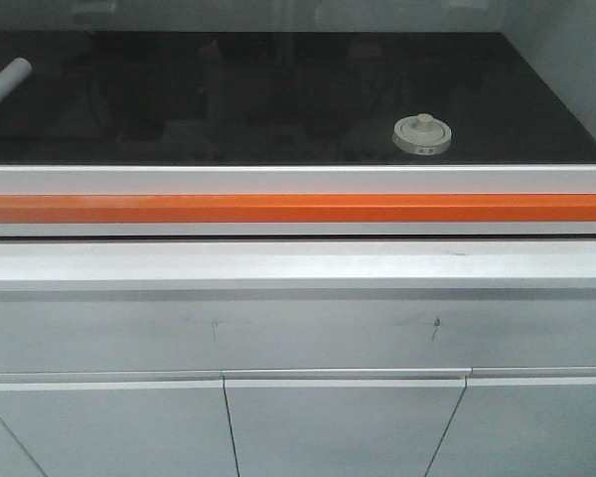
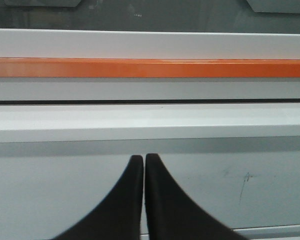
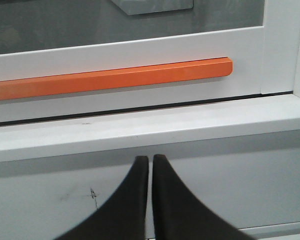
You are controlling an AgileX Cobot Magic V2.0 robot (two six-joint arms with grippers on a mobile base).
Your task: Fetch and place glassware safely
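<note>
I saw a glossy black worktop [image 1: 228, 99] at the back, a white frame [image 1: 298, 179] with an orange bar [image 1: 298, 208] across it, a white ledge [image 1: 298, 263] just below, then a grey panel [image 1: 308, 338] with faint pen marks [image 1: 435, 326] and cabinet doors [image 1: 343, 427] underneath.

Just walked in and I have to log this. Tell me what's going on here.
Nothing is being handled yet. The lidded glass jar sits on the black worktop, toward the right, behind what looks like a lowered glass sash with an orange handle bar. The left pincer and the right pincer are both shut and empty, pointed at the white cabinet front just below the sash.
</note>
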